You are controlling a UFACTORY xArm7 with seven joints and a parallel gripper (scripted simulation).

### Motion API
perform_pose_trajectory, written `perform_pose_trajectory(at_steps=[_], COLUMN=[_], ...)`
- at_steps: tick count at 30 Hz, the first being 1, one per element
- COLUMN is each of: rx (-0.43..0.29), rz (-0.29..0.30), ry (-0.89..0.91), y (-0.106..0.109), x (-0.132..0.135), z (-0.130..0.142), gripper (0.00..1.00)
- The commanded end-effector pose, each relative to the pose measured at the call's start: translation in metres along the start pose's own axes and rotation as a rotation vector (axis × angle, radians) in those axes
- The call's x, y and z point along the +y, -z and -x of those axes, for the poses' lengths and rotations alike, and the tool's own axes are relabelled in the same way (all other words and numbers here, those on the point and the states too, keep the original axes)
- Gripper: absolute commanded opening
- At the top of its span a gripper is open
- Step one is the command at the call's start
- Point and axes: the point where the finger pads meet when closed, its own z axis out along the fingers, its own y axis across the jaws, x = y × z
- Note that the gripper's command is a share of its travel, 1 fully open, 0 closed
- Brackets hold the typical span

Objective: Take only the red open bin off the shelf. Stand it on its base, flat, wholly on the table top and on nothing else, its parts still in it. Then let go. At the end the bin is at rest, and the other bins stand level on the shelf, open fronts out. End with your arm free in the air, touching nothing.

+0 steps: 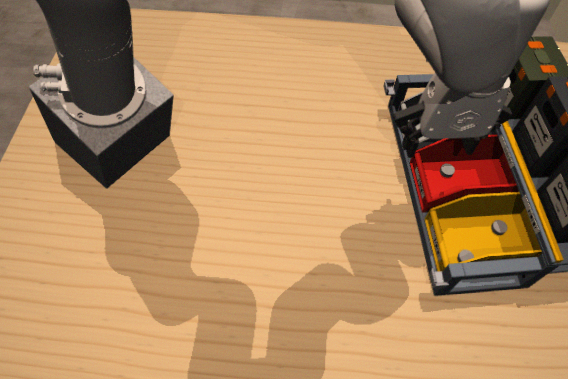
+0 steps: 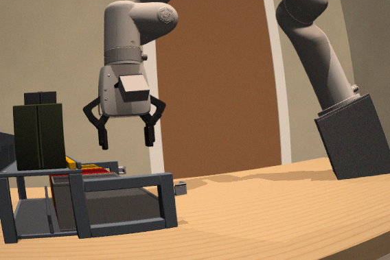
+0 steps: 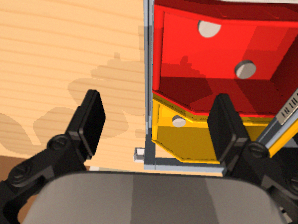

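"And we're live above the shelf [image 1: 492, 268] [image 2: 167, 201] [image 3: 148, 65]! Where's the red bin [image 1: 475, 173] [image 2: 97, 171] [image 3: 200, 55]?"

"On the shelf, below the gripper [image 1: 440, 142] [image 2: 127, 145] [image 3: 156, 105]! From the top it shows on the near side of the tool, with the yellow bin [image 1: 480, 235] [image 2: 90, 166] [image 3: 185, 145] just beside it, nearer still."

"And those fingers?"

"Wide apart, nothing between them, tips pointing down and well clear of the red rim!"

"Which way does the bin point?"

"Open front to the left in the top view, towards the dark base block [image 1: 107, 153] [image 2: 353, 139]. Its long axis runs left to right, slightly slanted, across the shelf's front rail."

"Parts aboard?"

"Oh yes, the wrist view gives us two grey discs [image 1: 447, 170] [image 3: 245, 69] inside! The bin looks level, its neighbour too."
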Motion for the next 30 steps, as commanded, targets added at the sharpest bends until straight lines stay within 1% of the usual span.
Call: perform_pose_trajectory(at_steps=[1, 30], rx=[0.0, 0.0], rz=[0.004, 0.004], ry=[0.0, 0.0], y=[0.0032, 0.0066], x=[0.0017, 0.0017], z=[0.0, 0.0], gripper=[1.0, 1.0])
